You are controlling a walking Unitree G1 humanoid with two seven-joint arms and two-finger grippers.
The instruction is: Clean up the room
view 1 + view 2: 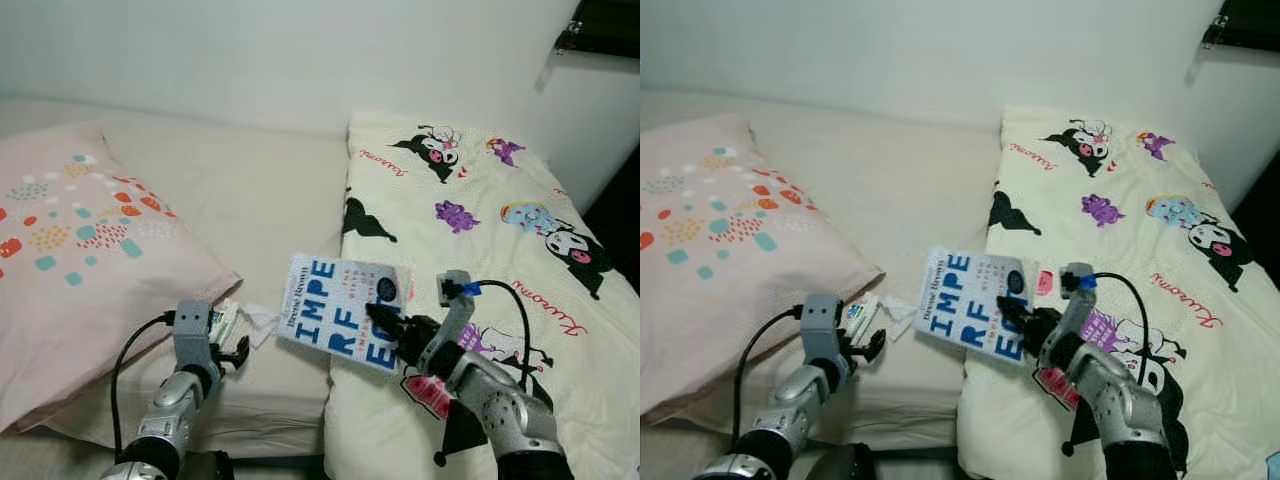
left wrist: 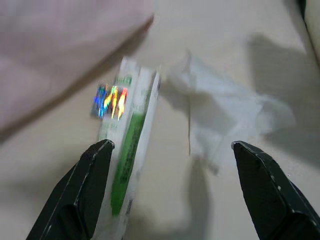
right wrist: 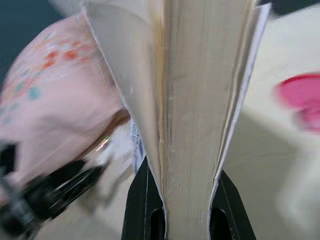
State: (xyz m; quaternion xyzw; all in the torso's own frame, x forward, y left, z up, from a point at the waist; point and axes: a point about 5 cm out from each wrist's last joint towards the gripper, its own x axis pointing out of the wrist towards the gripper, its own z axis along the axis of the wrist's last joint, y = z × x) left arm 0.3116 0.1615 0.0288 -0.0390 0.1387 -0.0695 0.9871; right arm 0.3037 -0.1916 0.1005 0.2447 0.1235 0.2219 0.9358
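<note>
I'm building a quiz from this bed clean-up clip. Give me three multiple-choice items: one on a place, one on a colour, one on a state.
1. Where does the crumpled tissue lie?
A. on the quilt
B. on the sheet beside the small packet
C. on the pillow

2. What colour are the big letters on the book?
A. red
B. blue
C. green

3. How is the left gripper?
A. open above the packet and tissue
B. shut on the tissue
C. shut on the book

Key: 1 B, the tissue rests on bare sheet next to the packet. 2 B, the cover letters are blue. 3 A, its fingers stand apart; the right gripper clamps the book.
</note>
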